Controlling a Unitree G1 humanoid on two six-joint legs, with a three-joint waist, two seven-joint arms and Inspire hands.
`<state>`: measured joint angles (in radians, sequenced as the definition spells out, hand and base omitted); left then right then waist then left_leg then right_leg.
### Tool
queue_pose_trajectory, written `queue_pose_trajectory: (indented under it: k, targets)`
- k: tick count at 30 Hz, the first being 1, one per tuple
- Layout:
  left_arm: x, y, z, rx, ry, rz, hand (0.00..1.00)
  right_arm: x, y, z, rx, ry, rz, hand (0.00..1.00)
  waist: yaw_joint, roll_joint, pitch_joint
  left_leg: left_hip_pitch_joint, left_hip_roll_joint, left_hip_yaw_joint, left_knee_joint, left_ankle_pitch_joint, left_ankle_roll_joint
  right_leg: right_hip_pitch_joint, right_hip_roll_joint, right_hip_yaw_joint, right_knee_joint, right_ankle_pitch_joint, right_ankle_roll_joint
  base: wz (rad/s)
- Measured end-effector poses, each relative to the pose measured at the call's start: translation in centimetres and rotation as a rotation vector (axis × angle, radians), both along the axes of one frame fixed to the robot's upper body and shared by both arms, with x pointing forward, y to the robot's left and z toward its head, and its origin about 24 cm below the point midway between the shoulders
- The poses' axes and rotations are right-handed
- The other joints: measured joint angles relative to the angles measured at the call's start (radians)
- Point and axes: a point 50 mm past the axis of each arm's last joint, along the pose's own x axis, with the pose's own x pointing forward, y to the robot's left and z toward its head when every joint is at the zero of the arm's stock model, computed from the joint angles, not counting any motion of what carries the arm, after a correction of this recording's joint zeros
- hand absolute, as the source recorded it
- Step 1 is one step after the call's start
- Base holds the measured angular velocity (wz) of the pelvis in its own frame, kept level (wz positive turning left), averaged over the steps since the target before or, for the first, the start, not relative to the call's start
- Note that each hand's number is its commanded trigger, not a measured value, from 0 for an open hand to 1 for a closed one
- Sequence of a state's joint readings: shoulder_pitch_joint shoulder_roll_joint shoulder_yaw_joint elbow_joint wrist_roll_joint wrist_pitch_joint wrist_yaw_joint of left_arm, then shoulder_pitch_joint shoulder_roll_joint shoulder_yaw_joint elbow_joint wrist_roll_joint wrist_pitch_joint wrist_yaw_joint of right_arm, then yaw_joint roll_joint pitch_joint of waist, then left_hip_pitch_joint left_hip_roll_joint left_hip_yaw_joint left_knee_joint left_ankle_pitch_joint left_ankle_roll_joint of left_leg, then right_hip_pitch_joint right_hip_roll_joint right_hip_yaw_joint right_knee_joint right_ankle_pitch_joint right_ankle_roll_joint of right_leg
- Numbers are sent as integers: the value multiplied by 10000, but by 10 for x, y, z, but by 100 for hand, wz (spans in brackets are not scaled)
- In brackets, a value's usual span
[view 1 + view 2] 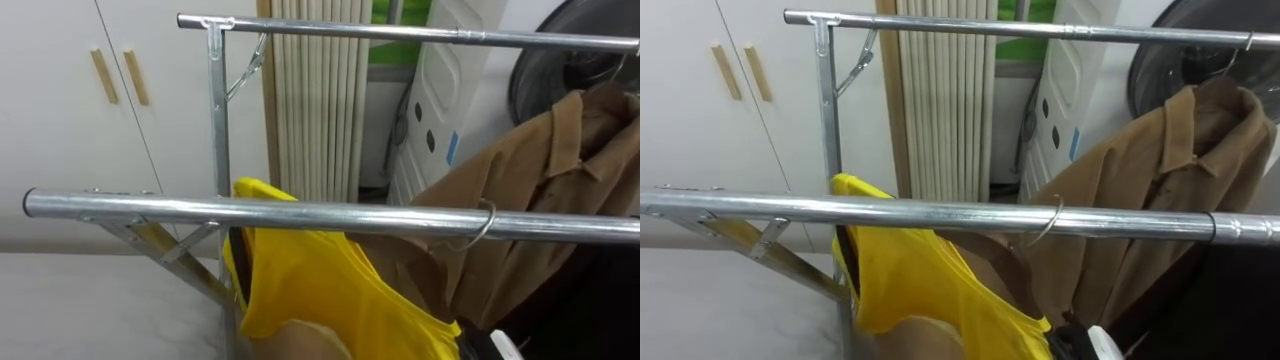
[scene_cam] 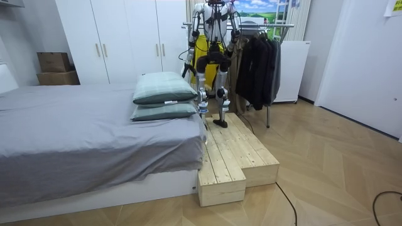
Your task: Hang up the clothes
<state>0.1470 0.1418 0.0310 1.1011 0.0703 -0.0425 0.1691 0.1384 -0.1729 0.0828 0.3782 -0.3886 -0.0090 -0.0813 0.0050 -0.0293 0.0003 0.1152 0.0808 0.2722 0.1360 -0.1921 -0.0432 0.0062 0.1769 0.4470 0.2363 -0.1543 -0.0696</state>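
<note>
A yellow garment [image 1: 320, 290] hangs below the near metal rail [image 1: 300, 213] of the clothes rack, and a wire hanger hook [image 1: 484, 224] is looped over that rail. A brown jacket [image 1: 540, 170] hangs from the far rail [image 1: 420, 34] at the right. Just right of the yellow garment's lower hem, a dark and white part of my right hand [image 1: 492, 346] shows at the bottom edge. In the room view I stand on a wooden platform [image 2: 235, 154], facing the rack [image 2: 251, 26].
White wardrobe doors [image 1: 110, 90] stand behind the rack at the left, with a pleated cream curtain in the middle. Dark coats [image 2: 257, 69] hang on the rack's right part. A bed [image 2: 88, 138] with two pillows [image 2: 164, 95] lies beside the platform.
</note>
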Motion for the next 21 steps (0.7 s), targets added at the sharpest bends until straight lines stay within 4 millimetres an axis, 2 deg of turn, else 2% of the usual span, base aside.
queue_pose_trajectory:
  k: [6, 9, 14, 21]
  targets:
    - [1, -3, 0, 94, -45, 77, 0, 5, -2, 9, 256, -635, -467, 0, 27, 74, 10, -1, 1, 13, 2, 1, 0, -29, 38, 70, 48, -20, -33, -3]
    - [-2, -3, -1, 87, 29, 119, 0, 10, -5, 18, 1358, -1218, -1304, 0, 43, 161, 22, 0, 7, 79, 2, 2, 0, -51, 53, 121, 42, -20, -33, -5]
    - [-2, -4, -2, -12, 29, 96, 0, 12, -5, 23, 4535, -1610, -2771, 0, 23, 154, 25, 7, 17, 44, 2, 2, 0, -51, 59, 91, 55, -23, -38, 0]
    - [-1, -6, -1, -233, -178, -2, 0, 12, -4, 25, 8256, -1716, -3793, 0, -5, 159, 28, 3, 24, 32, 2, 2, -1, -53, 86, 158, 66, -73, -115, -1]
